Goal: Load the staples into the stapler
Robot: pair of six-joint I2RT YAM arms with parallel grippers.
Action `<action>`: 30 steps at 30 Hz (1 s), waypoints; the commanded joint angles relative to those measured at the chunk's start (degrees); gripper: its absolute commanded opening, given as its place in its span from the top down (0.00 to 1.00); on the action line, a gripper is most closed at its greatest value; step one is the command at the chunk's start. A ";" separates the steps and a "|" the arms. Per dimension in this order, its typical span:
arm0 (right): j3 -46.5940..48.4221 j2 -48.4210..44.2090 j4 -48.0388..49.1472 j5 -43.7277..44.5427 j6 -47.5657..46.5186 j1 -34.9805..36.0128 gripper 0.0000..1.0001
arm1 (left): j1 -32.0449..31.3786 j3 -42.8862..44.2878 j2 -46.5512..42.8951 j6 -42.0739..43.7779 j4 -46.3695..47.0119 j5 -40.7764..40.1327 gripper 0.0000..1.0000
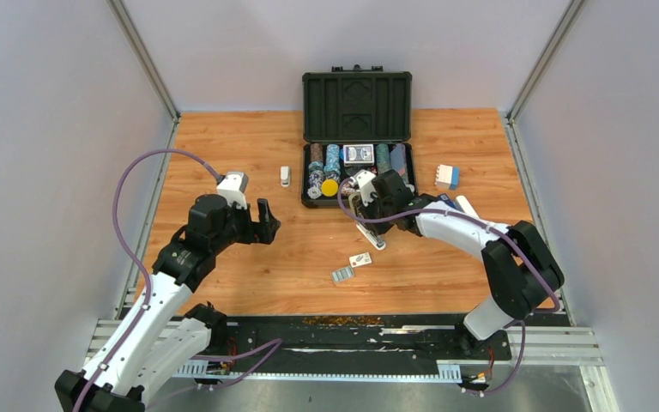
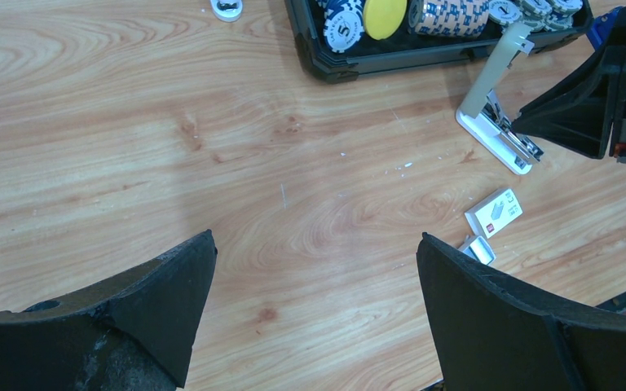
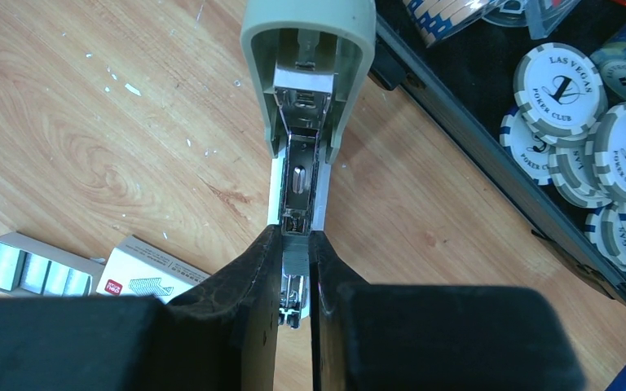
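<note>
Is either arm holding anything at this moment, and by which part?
The right gripper pinches a strip of staples at the opened stapler's metal channel. The left gripper is open and holds nothing.

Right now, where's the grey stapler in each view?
Top external: stapler at centre, below the poker-chip case.
Left wrist: stapler upper right, opened.
Right wrist: stapler top centre, right gripper holding staples over its channel.
Shared landmark: that case, beside it in all three.
</note>
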 commanded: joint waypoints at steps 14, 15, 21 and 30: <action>0.30 0.62 1.11 -2.28 -0.54 -0.51 0.95 | -0.26 -0.02 -0.26 0.86 1.86 0.21 0.00; 0.28 0.58 1.06 -2.38 -0.54 -0.51 0.95 | -0.22 -0.04 -0.25 0.83 1.82 0.16 0.00; 0.20 0.20 0.88 -2.83 -0.54 -0.51 0.95 | -0.28 -0.03 -0.36 0.85 1.79 0.17 0.00; 0.30 0.37 0.45 -2.65 -0.37 -0.51 0.96 | -0.35 -0.01 -0.44 0.84 1.78 0.20 0.00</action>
